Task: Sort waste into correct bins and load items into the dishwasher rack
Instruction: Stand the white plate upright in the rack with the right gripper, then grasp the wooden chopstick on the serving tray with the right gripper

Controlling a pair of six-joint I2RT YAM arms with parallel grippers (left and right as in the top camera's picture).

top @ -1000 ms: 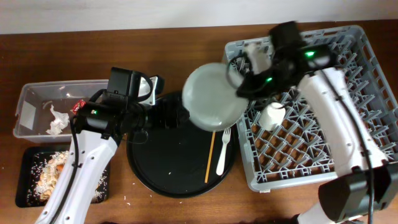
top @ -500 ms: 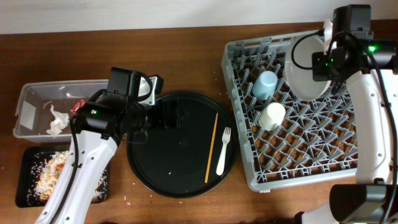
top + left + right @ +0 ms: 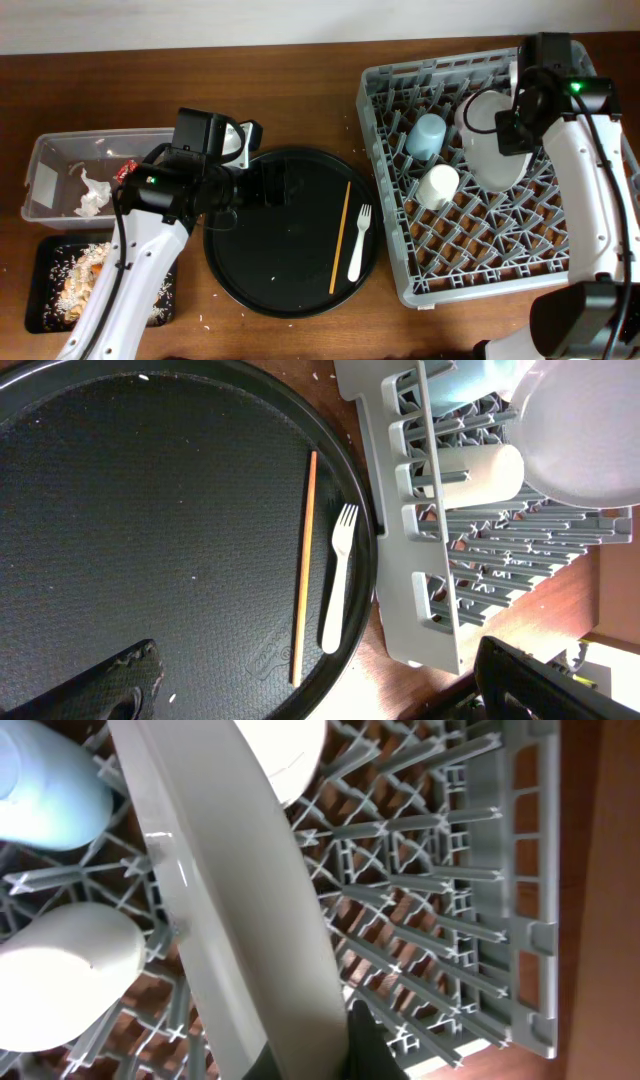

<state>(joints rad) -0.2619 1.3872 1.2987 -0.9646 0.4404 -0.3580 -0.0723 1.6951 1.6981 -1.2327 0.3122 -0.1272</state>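
Gripping the pale plate (image 3: 488, 145) by its rim, our right tool (image 3: 508, 128) is closed on it over the dishwasher rack (image 3: 480, 270), near the tabletop's far right corner. The plate stands tilted on edge just left of the tool, beside the light blue cup (image 3: 427, 134) and white cup (image 3: 437, 185). Our left tool (image 3: 272, 186) hangs wide apart and empty over the round black tray (image 3: 270, 270), where the fork (image 3: 358, 243) and wooden stick (image 3: 340, 237) lie.

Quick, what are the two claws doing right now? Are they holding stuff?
Left claw: open, holding nothing.
Right claw: closed on the pale plate.
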